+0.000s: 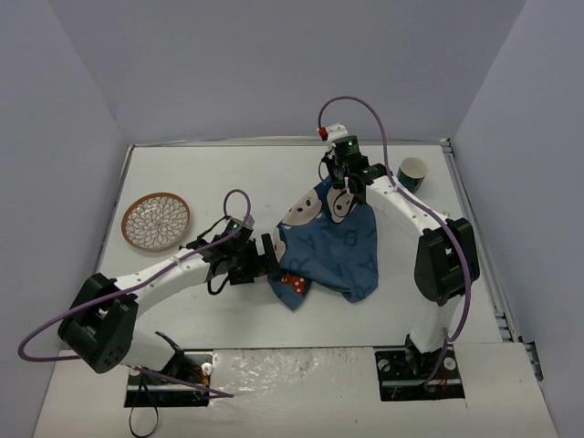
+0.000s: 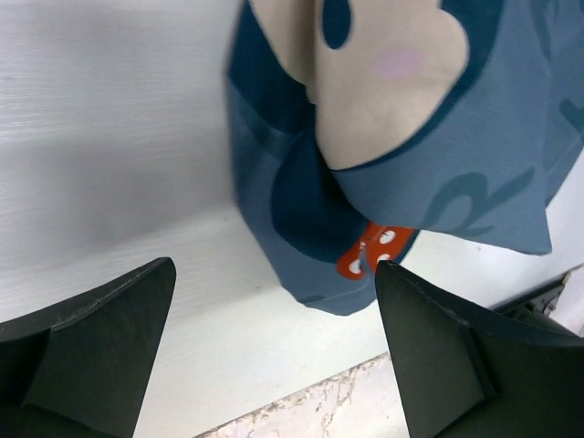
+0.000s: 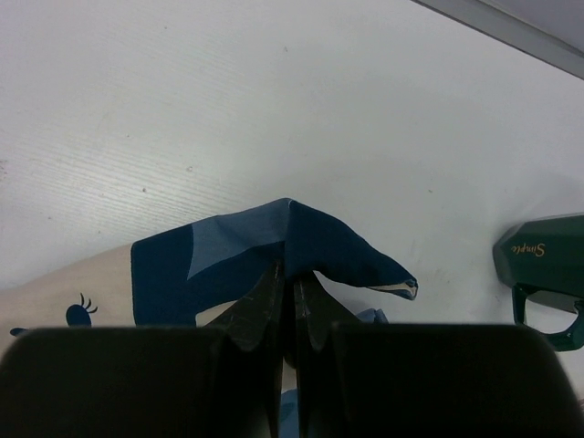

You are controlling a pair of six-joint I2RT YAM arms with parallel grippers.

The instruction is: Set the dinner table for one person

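Note:
The dinner table (image 1: 228, 173) is a wide white top. A blue cartoon-printed placemat (image 1: 333, 246) lies crumpled at its middle. My right gripper (image 1: 339, 195) is shut on the mat's far corner and holds it raised. In the right wrist view the jaws (image 3: 290, 274) pinch a dark blue fold of the placemat (image 3: 228, 265). My left gripper (image 1: 270, 259) stands open at the mat's near left corner. In the left wrist view that gripper (image 2: 274, 266) has its fingers wide apart. The placemat (image 2: 438, 137) hangs ahead of them, its lowest corner, with a red patch, close to the right finger (image 2: 447, 356).
A round patterned plate (image 1: 156, 221) lies at the table's left. A green paper cup (image 1: 412, 172) stands at the far right, close to the right arm; in the right wrist view the cup (image 3: 547, 265) shows at the right edge. Walls enclose the table on three sides.

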